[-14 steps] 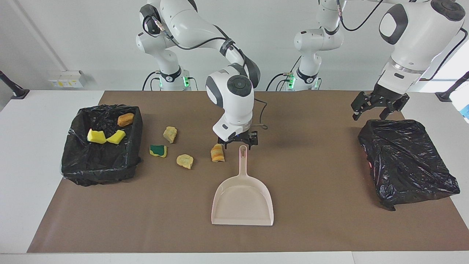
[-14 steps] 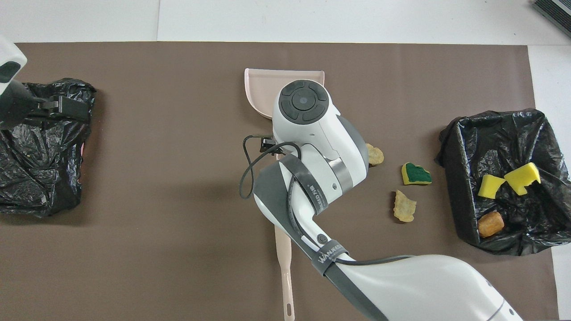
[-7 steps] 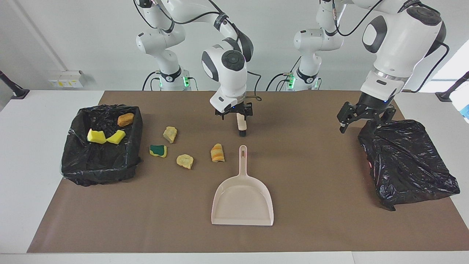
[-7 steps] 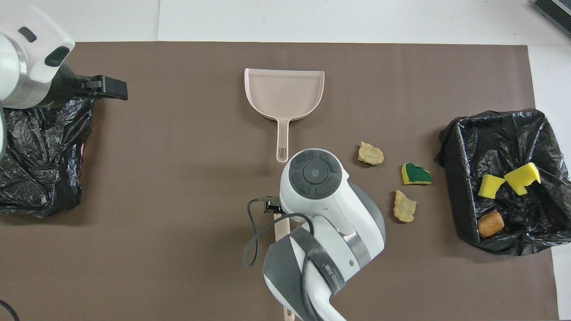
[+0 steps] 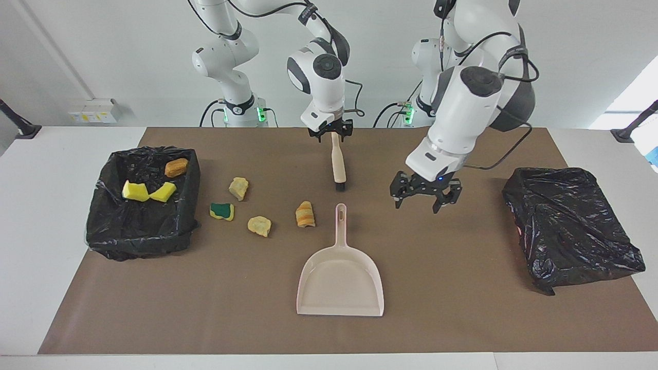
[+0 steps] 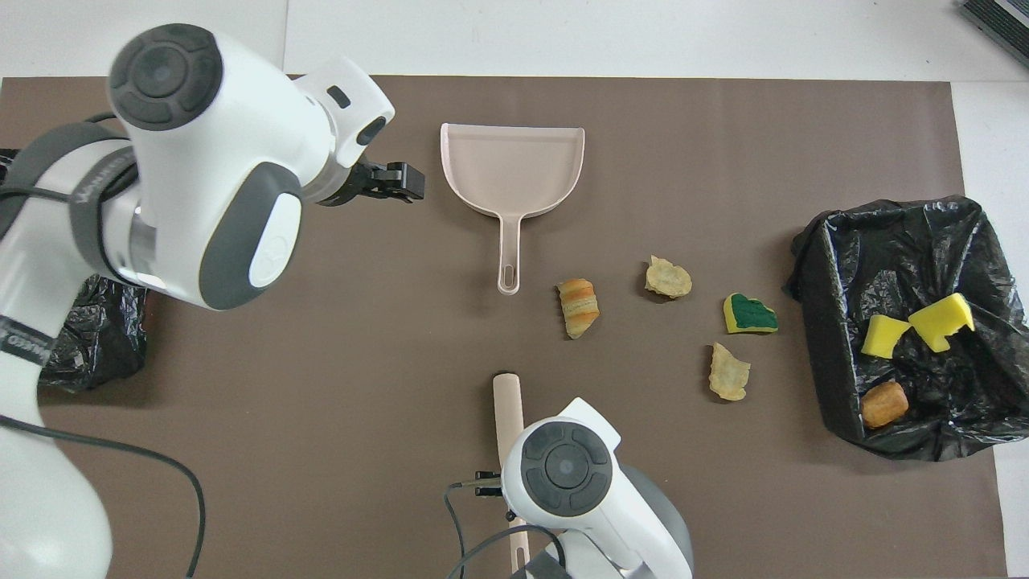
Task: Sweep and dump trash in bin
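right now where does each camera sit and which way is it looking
Facing view: high across the table, facing the robots; both arms and bases show, right gripper holding the brush, left gripper over the mat.
Overhead view: high above the robots' end, looking steeply down; both arms rise from the bottom edge.
Shared: dustpan, four loose scraps, lined bin, half a turn apart.

Open brown mat lies all around the dustpan, so a hand could come at it freely from the side away from the robots. Four scraps crowd the strip between its handle and the lined bin. The brush lies just robot-side of the handle. A crumpled black bag blocks the left arm's end.
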You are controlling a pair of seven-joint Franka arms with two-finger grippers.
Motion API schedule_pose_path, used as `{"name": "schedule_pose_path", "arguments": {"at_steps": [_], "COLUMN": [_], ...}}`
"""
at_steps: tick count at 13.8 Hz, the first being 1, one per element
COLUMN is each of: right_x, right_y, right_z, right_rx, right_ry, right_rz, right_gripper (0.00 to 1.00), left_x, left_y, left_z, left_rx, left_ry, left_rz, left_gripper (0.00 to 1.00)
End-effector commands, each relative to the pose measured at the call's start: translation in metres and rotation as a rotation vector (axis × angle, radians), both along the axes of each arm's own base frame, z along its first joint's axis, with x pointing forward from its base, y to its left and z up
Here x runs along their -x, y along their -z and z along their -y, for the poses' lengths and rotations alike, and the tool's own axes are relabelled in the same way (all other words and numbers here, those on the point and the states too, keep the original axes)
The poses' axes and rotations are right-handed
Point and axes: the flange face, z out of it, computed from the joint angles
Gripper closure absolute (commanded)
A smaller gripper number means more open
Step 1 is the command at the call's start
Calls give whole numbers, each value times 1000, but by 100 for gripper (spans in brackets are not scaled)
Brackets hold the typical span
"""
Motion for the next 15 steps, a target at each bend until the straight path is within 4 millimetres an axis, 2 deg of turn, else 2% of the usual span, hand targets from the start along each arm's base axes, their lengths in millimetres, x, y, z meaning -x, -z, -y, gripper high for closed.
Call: {"name": "schedule_pose_path", "arguments": {"at_steps": [1,4,7,8,9,11,12,14,15], "right_x": [19,25,26,27,26,26,29,33,32], "right_y": [13,21,21,21,21,28,31,36,36], "right_z": [2,-1,-3,-4,-6,-7,-12,-15,-15], "right_rx": [-1,10,-9,-28,-45,-41,-43,-36,-36], "right_ry": [10,-8,-7,3,1,-9,-20,-25,-24], "right_rz": [-13,-24,-32,-47,-45,-50,-46,-52,-52], "right_gripper": [27,30,33,33,33,33,33,37,46], "left_x": [-14,3,6,7,8,25,28,29,29], "left_y": [8,41,50,61,73,114,127,129,130], "left_z": [23,70,79,87,94,131,140,140,140], "left_rx": [6,-22,-16,-2,5,-17,-18,-23,-28], "left_ry": [-15,61,64,22,-21,9,12,13,14], "left_rz": [25,-7,-9,-21,-22,-54,-49,-53,-57], "left_gripper": [0,0,0,0,0,0,0,0,0]}}
